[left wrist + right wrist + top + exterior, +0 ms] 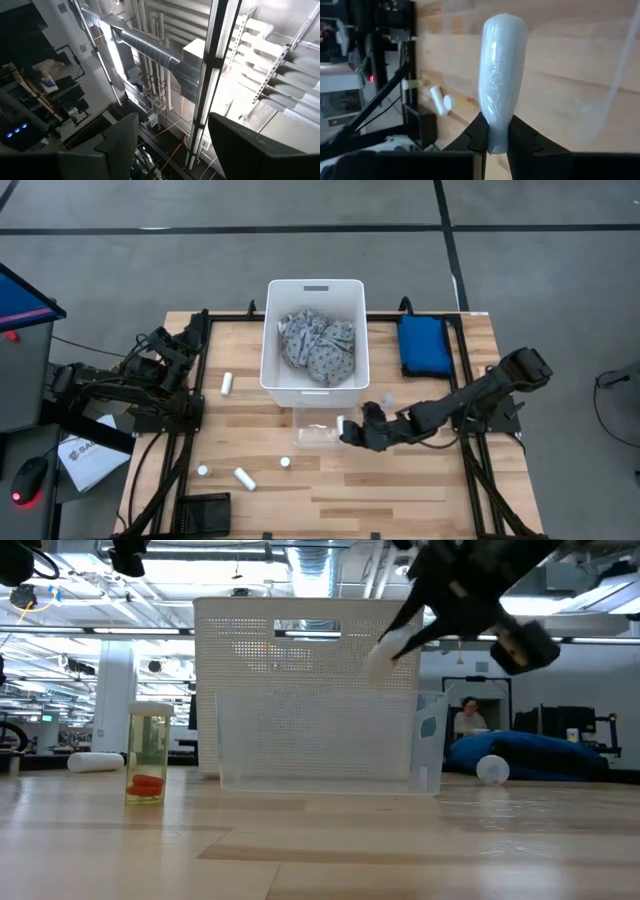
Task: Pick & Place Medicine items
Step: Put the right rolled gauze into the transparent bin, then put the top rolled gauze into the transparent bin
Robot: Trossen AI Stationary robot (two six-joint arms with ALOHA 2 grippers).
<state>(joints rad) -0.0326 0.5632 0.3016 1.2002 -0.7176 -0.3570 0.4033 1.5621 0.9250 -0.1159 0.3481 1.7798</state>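
My right gripper [347,430] hovers just in front of the white bin [352,370], over a clear plastic container [315,430], and is shut on a white medicine cylinder [502,75]. Other small white medicine items lie on the wood: a cylinder [227,383], another cylinder [244,478], two tiny round ones [203,470] [285,462], and a small bottle [388,397]. My left gripper [172,145] is folded back at the table's left edge, open and pointing at the ceiling. My right gripper pinches the white cylinder by one end [497,131] between its two fingers. The rest of the cylinder sticks out sideways, across the fingers. The fingers come slanting down from the table's right. The cylinder [392,645] is lifted clear above the clear container [320,740].
The white bin holds a grey patterned cloth [316,345]. A blue padded pouch [423,346] lies to its right. In the low view a yellowish clear vial with red pills [148,752] stands on the left. A person [467,718] sits in the room beyond.
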